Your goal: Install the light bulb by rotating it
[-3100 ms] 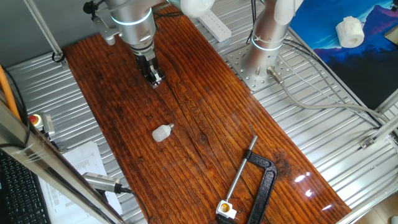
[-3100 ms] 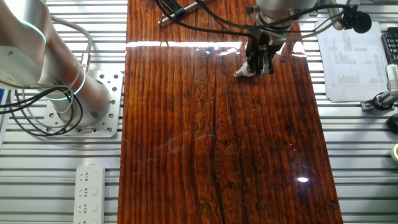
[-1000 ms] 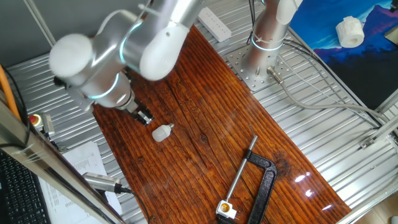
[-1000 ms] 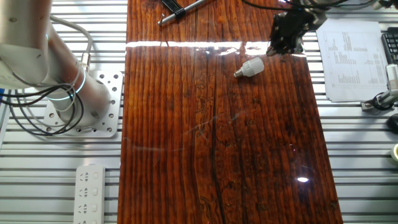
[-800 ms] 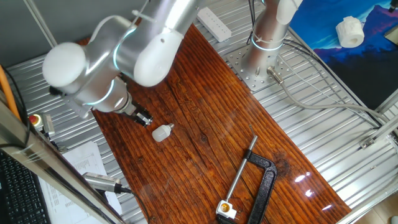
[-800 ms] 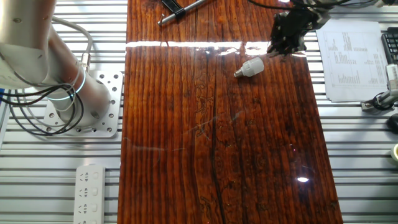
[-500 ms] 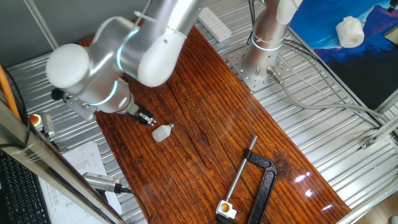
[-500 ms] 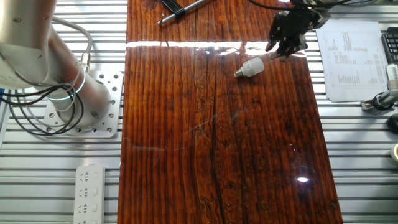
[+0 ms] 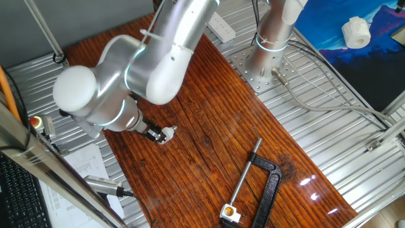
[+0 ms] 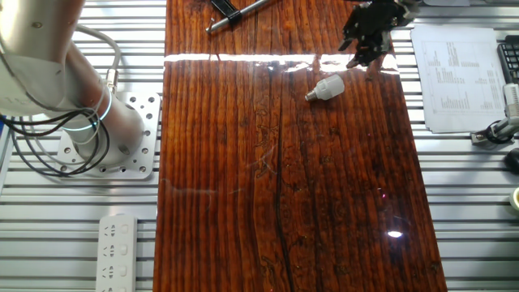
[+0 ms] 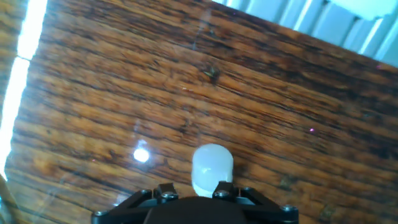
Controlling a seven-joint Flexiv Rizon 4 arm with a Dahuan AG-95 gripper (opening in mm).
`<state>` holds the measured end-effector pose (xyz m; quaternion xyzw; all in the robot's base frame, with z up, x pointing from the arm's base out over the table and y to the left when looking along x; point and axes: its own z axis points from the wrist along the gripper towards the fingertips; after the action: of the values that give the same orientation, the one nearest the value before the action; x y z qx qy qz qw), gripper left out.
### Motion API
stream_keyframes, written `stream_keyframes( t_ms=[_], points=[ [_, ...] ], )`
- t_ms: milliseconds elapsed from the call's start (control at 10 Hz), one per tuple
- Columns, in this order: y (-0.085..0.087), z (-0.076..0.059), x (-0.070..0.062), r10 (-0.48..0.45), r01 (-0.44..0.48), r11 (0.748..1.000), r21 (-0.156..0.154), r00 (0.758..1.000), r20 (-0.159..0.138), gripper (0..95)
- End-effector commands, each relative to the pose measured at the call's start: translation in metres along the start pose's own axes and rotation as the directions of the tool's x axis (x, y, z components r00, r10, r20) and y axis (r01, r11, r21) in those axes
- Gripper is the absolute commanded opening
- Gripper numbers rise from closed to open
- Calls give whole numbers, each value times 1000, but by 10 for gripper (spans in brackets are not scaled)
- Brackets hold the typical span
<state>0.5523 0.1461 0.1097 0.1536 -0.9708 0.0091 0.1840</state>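
The light bulb (image 10: 328,86) is lying on the glossy wooden counter (image 10: 284,186) — ribbed metal all around. The gripper (image 10: 362,53) is hovering beside it; it is standing partly open.

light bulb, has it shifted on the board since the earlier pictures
No. The light bulb lies at the same spot beside the glare streak on the wooden board as it did a second ago; only the claw has moved.
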Motion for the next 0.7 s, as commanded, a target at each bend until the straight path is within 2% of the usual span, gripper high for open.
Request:
stream_keyframes(
  t_ms=[100,500,700],
  points=[
    [0,6,-2,-13,16,998,63,999,-42,570],
    [-4,17,-5,-13,20,994,108,998,-69,570],
    [-6,25,-4,-14,21,994,111,997,-71,570]
  ],
)
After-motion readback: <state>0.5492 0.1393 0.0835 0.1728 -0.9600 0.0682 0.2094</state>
